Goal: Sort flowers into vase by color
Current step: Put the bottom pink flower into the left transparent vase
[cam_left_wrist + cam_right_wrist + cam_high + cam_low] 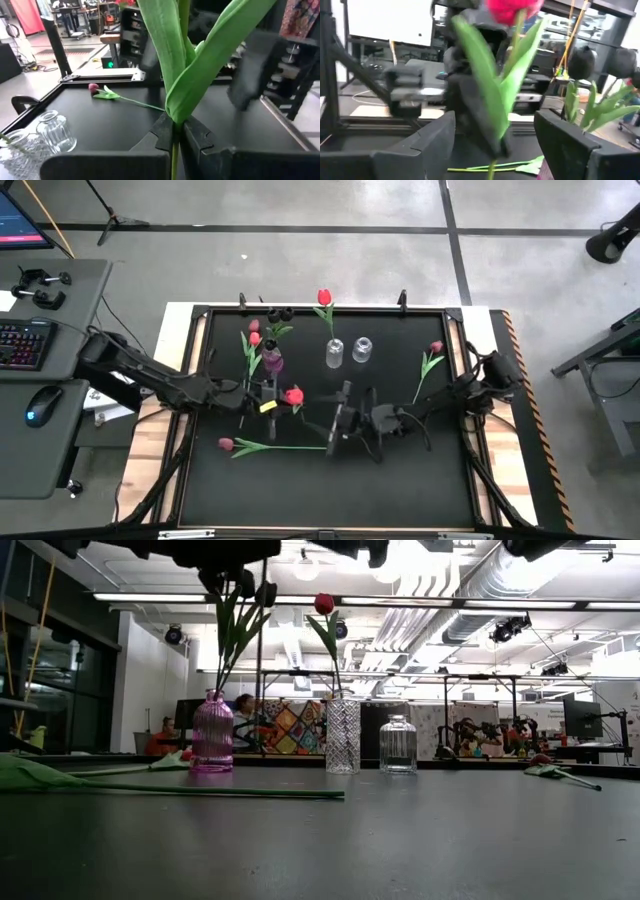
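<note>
My left gripper [278, 397] is shut on a red tulip [293, 395] and holds it upright above the table's middle. My right gripper [337, 422] stands open just to the tulip's right, facing the red head [512, 9] and touching nothing. A pink vase [272, 362] holds dark maroon flowers. A clear vase [334, 352] holds one red tulip [324, 298]. A second clear vase [362, 350] stands empty beside it. A pink tulip [225, 444] lies flat near the front left, and another [435, 348] lies at the right. My left gripper pinches the tulip's thin green stem [175, 146] between its two fingers [162, 132], just below where the leaves [200, 65] branch off. The fingers come level from the table's left and lie across the stem. The tulip stands upright, lifted clear of the table.
The three vases stand in a row at the far middle of the black mat [400, 480]. The lying tulip's long stem [200, 791] stretches across the near left. A raised black frame [470, 470] borders the mat. A desk with keyboard and mouse [40, 405] stands left of the table.
</note>
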You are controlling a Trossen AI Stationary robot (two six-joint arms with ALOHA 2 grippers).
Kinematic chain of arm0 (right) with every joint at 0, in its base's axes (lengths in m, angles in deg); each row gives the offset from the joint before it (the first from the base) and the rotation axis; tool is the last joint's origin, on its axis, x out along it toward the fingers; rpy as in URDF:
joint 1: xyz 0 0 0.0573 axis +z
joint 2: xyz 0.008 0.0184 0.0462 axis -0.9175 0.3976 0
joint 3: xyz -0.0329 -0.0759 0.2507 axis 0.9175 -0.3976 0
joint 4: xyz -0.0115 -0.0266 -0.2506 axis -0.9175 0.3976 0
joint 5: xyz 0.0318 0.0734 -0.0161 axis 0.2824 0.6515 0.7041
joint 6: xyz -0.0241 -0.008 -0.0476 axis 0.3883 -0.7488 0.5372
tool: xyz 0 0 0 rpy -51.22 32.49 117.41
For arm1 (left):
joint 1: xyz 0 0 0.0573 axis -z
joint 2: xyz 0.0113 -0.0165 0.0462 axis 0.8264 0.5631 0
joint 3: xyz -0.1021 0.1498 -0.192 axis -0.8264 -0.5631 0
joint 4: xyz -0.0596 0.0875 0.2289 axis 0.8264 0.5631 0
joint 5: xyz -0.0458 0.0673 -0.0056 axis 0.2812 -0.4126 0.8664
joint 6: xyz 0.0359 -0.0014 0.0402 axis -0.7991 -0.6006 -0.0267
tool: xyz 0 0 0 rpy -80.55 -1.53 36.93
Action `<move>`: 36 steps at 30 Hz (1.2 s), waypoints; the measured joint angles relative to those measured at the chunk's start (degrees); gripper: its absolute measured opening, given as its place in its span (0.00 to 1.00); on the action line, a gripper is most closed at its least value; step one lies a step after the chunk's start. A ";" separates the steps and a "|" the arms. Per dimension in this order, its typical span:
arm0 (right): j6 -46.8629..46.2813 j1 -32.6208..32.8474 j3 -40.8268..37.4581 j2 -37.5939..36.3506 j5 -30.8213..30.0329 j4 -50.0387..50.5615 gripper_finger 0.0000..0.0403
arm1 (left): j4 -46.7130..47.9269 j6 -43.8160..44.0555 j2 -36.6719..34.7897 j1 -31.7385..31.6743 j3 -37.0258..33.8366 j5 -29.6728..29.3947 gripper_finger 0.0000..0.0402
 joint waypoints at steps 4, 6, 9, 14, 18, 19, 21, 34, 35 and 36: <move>-1.93 -1.09 0.00 0.00 0.56 0.61 0.62 | -3.19 -1.21 2.07 -0.02 0.05 0.89 0.00; -3.29 -1.55 0.00 0.02 2.08 1.38 0.61 | -3.17 -1.16 2.56 -0.02 0.55 1.53 0.00; -4.62 -2.07 0.00 0.04 5.41 1.27 0.60 | -3.23 -0.75 3.11 -0.02 0.98 1.88 0.00; -5.80 -2.35 0.00 0.04 5.98 0.92 0.54 | -3.17 -0.70 3.53 -0.04 0.98 2.43 0.00; -5.85 -2.36 0.00 0.04 5.98 0.83 0.41 | -3.27 -0.71 3.51 -0.11 0.98 2.43 0.00; -5.85 -2.36 0.00 0.04 5.96 0.73 0.37 | -3.31 -0.70 3.51 -0.22 0.98 2.43 0.00; -5.83 -2.36 0.00 0.04 5.96 0.46 0.27 | -3.28 -0.69 3.51 -0.36 0.98 2.43 0.00; -3.28 -1.93 0.00 0.04 2.14 -0.17 0.01 | -2.87 -2.28 3.49 0.16 0.98 -0.71 0.10; -2.39 -1.56 -0.02 0.04 1.12 -0.51 0.01 | -2.12 -2.59 3.25 0.39 0.98 -1.80 0.12; -1.22 -1.10 -0.02 0.04 -0.11 -0.99 0.01 | -1.10 -2.84 2.90 0.71 0.98 -2.99 0.14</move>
